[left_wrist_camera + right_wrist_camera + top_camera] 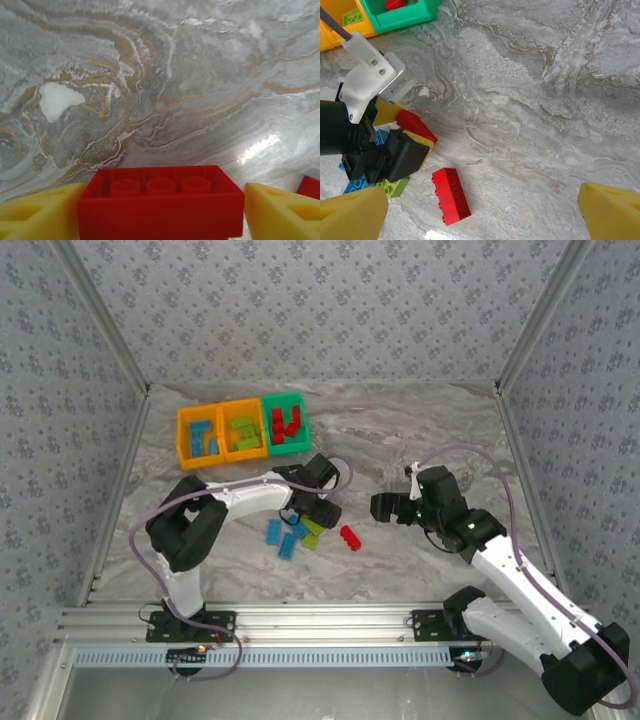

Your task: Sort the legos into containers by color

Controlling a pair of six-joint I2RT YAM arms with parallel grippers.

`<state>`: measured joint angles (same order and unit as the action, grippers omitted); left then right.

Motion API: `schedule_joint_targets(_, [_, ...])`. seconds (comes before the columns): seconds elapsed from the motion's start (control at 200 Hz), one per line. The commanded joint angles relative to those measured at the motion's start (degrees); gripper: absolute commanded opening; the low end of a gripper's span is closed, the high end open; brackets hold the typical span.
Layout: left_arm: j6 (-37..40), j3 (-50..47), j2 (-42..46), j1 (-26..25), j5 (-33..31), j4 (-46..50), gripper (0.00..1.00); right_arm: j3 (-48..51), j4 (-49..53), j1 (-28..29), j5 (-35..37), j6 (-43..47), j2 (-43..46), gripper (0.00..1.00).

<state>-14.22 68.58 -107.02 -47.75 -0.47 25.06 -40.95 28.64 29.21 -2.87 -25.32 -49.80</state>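
My left gripper is closing on a red lego, which sits hollow side up between its yellow fingers just above the marble table; the right wrist view shows the same lego. A second red lego lies loose on the table. Beside the left gripper lie blue legos and two lime green ones. My right gripper hovers open to the right of the loose red lego, with nothing between its fingers. The containers stand at the back left: two orange and one green, with sorted legos inside.
The left arm reaches across the middle of the table from its base. In the right wrist view the green bin's wall is at the top left. Metal frame posts and patterned walls bound the table; the right half is bare marble.
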Motion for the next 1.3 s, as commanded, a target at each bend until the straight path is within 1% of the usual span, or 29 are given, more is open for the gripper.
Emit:
schedule_joint_targets(0.0, [0.1, 0.9, -0.6, 0.0, 1.1, -1.4, 0.7, 0.6, -0.9, -0.3, -0.7, -2.0, 0.4, 1.0])
schedule_joint_targets(0.13, [0.0, 0.1, 1.4, 0.0, 1.1, -2.5, 0.61, -0.1, -1.0, -0.4, -2.1, -2.4, 0.5, 1.0])
schedule_joint_targets(0.235, [0.2, -0.4, 6.2, 1.0, -0.3, -3.7, 0.59, -0.3, -3.1, -0.6, -5.7, -2.4, 0.7, 1.0])
schedule_joint_targets(0.325, [2.3, 1.5, 10.1, 3.9, -3.7, -3.7, 0.59, -0.4, -4.5, -0.6, -7.0, -2.7, 0.9, 1.0])
schedule_joint_targets(0.415, [5.6, 5.8, 10.6, 8.1, -6.8, -3.7, 0.58, -0.2, -4.6, -0.6, -6.6, -3.1, 0.9, 1.0])
schedule_joint_targets(0.475, [7.7, 10.0, 8.4, 11.0, -8.5, -4.1, 0.58, 0.2, -4.5, -0.6, -6.6, -3.4, 1.0, 1.0])
schedule_joint_targets(0.55, [9.1, 16.5, 3.2, 14.7, -9.7, -4.1, 0.58, 0.6, -4.2, -0.6, -6.8, -4.0, 1.3, 1.0])
schedule_joint_targets(0.69, [9.6, 29.7, -7.6, 19.9, -9.6, -2.7, 0.58, 1.0, -3.5, -0.6, -6.6, -4.3, 3.3, 1.0])
schedule_joint_targets(0.775, [10.5, 37.0, -12.8, 21.4, -10.3, -1.7, 0.59, 1.1, -2.3, -0.7, -5.9, -3.9, 4.7, 1.0])
schedule_joint_targets(0.899, [11.3, 51.8, -20.8, 22.9, -10.1, 5.7, 0.67, 0.5, -0.9, -1.1, -5.7, -2.9, 5.5, 1.0])
schedule_joint_targets(0.979, [12.0, 56.3, -22.8, 23.1, -10.2, 7.8, 0.72, 0.1, -0.7, -1.3, -5.7, -2.6, 5.5, 1.0])
schedule_joint_targets(1.064, [12.2, 57.4, -22.3, 23.0, -9.8, 8.8, 0.78, 0.1, -1.1, -1.5, -5.8, -2.6, 5.4, 1.0])
schedule_joint_targets(1.159, [12.2, 55.2, -19.4, 22.9, -9.0, 8.9, 0.84, 0.3, -2.1, -1.7, -6.3, -2.7, 5.2, 1.0])
schedule_joint_targets(1.234, [11.9, 50.2, -15.0, 22.3, -8.3, 7.7, 0.84, 0.4, -3.0, -1.9, -6.7, -2.8, 4.6, 1.0])
schedule_joint_targets(1.294, [10.8, 44.0, -9.8, 21.6, -7.4, 5.7, 0.84, 0.4, -3.7, -2.0, -6.9, -2.7, 3.9, 1.0])
